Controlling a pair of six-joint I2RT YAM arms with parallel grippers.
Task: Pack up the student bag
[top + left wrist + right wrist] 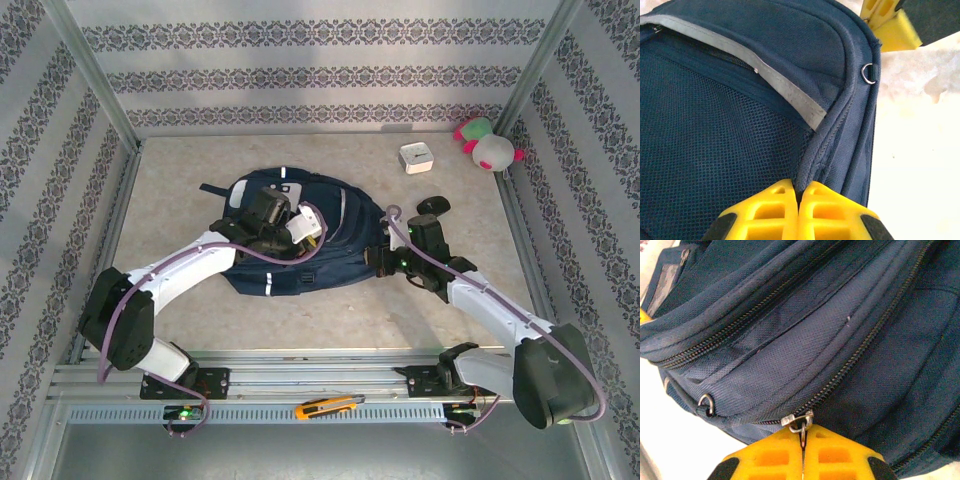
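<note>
The student bag (285, 262), navy with grey reflective stripes, lies flat in the middle of the table. My left gripper (316, 238) reaches over it from the left. In the left wrist view its yellow fingers (775, 207) are shut on a raised fabric seam of the bag (715, 150), beside the mesh panel. My right gripper (373, 258) is at the bag's right edge. Its jaws (802, 440) are shut on the metal zipper pull (799, 421) of a closed zipper on the bag (840, 315). A small D-ring (868, 73) hangs near the seam.
A white box (415, 158) and a pink-and-green plush toy (488, 145) sit at the back right. An orange utility knife (328, 407) lies on the front rail. Metal cage posts and patterned walls enclose the table (180, 180).
</note>
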